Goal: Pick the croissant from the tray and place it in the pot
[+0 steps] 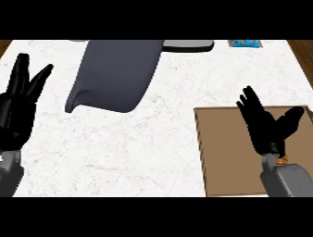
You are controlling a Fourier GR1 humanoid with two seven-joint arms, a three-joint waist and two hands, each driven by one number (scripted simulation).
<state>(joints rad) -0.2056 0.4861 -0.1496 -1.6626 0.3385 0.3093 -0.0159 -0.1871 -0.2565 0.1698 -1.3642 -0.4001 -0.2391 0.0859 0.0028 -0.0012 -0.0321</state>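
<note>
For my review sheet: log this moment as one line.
right hand open over tray | croissant barely visible beneath wrist | pot apart | left hand open, resting

croissant (283, 160): mostly hidden, orange sliver on tray | tray (228, 152): brown, flat, counter's right | pot (115, 74): grey, upper centre

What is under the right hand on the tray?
The right hand, fingers straight, hovers over the brown tray. Only an orange sliver, possibly the croissant, shows by the wrist; the rest is covered.
</note>
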